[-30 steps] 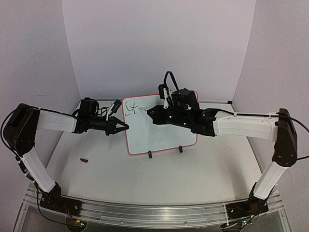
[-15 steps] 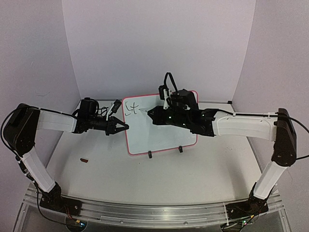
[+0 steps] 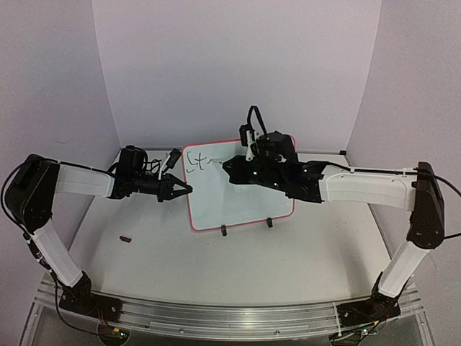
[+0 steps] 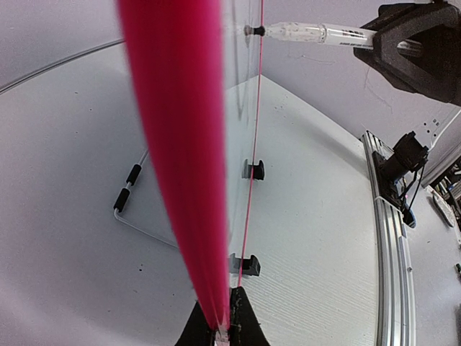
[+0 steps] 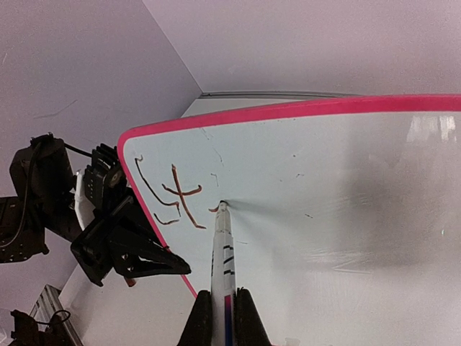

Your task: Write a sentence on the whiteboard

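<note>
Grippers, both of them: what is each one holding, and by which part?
The right gripper clamps the marker by the back of its barrel, tip on the whiteboard. The left gripper pinches the whiteboard's pink side edge.

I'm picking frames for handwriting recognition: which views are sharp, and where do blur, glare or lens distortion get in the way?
Left wrist: the pink edge of the whiteboard lies close to the lens, a thick out-of-focus smear; the rail bows from wide-angle distortion. Right wrist: strokes and marker sharp, pale glare patches at right. Top external: evenly lit, strokes tiny.
</note>
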Tool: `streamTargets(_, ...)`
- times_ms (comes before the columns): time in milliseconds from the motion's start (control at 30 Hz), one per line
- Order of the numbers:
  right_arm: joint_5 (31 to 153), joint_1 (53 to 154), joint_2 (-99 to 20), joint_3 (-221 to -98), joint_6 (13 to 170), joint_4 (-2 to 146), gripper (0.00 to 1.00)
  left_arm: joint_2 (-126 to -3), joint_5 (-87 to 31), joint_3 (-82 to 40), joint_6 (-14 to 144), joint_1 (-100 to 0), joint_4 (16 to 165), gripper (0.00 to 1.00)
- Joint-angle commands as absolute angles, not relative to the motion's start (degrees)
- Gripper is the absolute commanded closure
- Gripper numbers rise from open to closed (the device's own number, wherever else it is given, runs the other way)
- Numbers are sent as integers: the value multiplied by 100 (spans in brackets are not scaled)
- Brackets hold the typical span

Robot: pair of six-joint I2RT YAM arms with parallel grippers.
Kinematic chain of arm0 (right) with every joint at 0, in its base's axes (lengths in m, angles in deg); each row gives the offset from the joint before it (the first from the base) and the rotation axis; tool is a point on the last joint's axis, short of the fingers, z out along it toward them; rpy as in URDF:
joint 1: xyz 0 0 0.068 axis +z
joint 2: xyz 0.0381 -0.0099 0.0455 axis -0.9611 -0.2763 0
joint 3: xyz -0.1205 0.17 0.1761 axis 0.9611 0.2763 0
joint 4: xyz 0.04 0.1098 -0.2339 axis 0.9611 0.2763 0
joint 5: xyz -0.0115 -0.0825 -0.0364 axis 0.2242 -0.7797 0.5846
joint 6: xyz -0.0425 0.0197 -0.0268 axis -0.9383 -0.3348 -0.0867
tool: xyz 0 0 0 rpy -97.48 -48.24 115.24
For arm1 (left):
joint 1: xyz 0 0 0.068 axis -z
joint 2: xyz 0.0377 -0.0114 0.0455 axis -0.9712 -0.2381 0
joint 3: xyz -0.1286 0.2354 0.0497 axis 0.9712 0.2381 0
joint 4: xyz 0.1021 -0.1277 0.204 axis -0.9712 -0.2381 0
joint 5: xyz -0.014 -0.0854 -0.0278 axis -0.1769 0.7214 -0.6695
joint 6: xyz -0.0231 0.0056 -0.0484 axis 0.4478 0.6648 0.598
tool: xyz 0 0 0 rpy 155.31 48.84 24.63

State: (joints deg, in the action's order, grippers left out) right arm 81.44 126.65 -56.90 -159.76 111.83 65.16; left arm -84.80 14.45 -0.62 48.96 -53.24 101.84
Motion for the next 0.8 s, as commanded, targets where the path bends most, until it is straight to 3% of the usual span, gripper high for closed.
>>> streamTargets(0, 7806, 12616, -5440, -16066, 11101, 6467, 100, -8443, 844, 10, 4668, -5286, 10021, 100)
streamTargets(767, 8257, 12606, -5889, -16479, 11026, 6388, 100, -8459, 854, 1, 4666, -5291, 10016, 100)
